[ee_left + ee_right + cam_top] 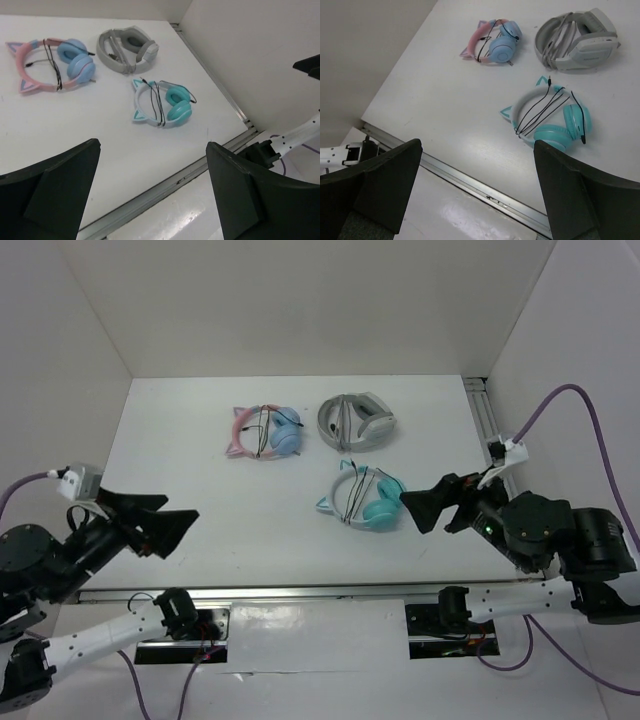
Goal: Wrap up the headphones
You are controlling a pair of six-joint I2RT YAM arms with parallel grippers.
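The teal cat-ear headphones (pixel 380 508) lie flat right of the table's middle. Their thin black cable runs in several strands across the pale headband. They also show in the left wrist view (pixel 178 111) and the right wrist view (pixel 552 136), where the cable's plug end (pixel 549 78) sticks out near one cat ear. My left gripper (pixel 180 507) is open and empty, raised over the table's near left, far from the headphones; its jaws stand wide apart in its own view (pixel 152 145). My right gripper (pixel 425 510) is open and empty, just right of the headphones and above them (pixel 477 144).
Pink-and-blue cat-ear headphones (pixel 265 432) and grey-and-white headphones (pixel 357 422) lie side by side behind the teal pair, each with its cable wound on. A metal rail (pixel 300 590) runs along the table's near edge, another (pixel 485 420) along the right. White walls enclose three sides.
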